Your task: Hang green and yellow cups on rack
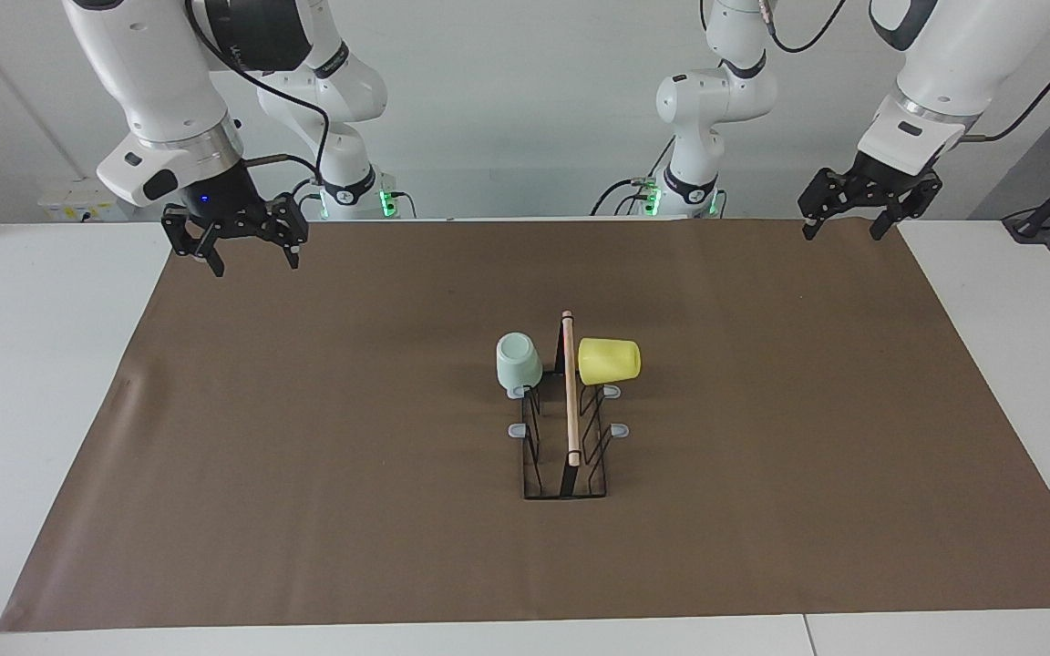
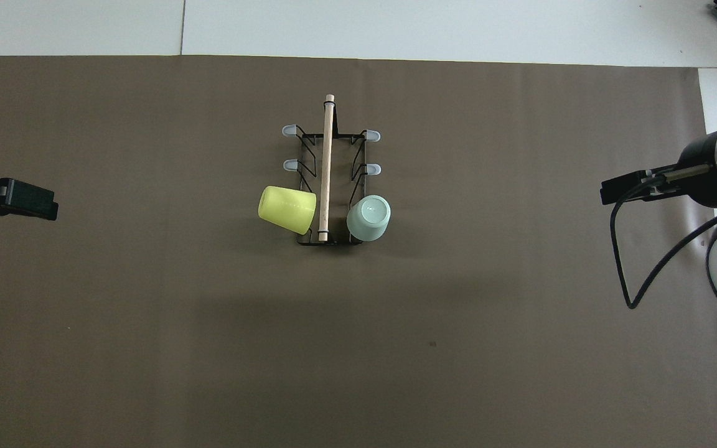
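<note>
A brown mat (image 1: 306, 456) covered the worktop (image 1: 33, 364). The rack (image 1: 569, 437) stood mid-mat, well apart from both grippers and between them. The yellow cup (image 1: 609, 361) and green cup (image 1: 518, 360) hung on its pegs at the robots' end. The facing view alone showed both pairs of fingers spread and empty: left gripper (image 1: 856, 221), right gripper (image 1: 235, 244). Overhead, each showed only side-on at a mat edge.

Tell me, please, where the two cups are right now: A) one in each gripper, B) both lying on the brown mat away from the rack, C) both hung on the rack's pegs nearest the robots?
C: the yellow cup and the mint green cup sit on pegs at the rack's robot end, one per side.
</note>
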